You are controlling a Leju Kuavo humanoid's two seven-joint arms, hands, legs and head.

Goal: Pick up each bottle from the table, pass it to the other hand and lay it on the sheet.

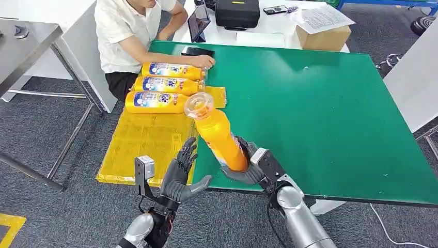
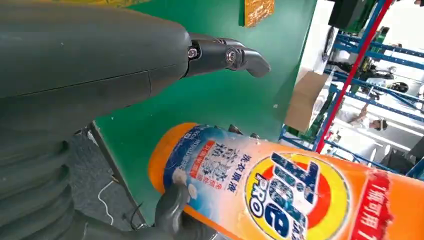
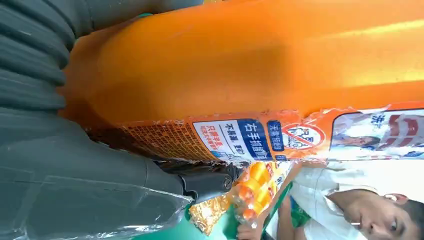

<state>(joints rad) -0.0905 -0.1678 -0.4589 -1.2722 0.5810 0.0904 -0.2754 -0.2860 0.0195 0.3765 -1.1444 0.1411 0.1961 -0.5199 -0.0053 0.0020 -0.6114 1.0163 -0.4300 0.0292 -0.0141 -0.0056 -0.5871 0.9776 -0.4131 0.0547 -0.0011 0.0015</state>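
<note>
Right wrist view: bottle (image 3: 250,65) cap cut off.

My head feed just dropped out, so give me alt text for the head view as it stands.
The right hand grips an orange bottle by its base, tilted up over the green table, while the left hand waits open beside it. Three more bottles lie side by side on the yellow sheet, where a seated person touches the farthest one.

orange bottle (image 1: 219,135), green table (image 1: 320,103), yellow sheet (image 1: 144,139)
</note>
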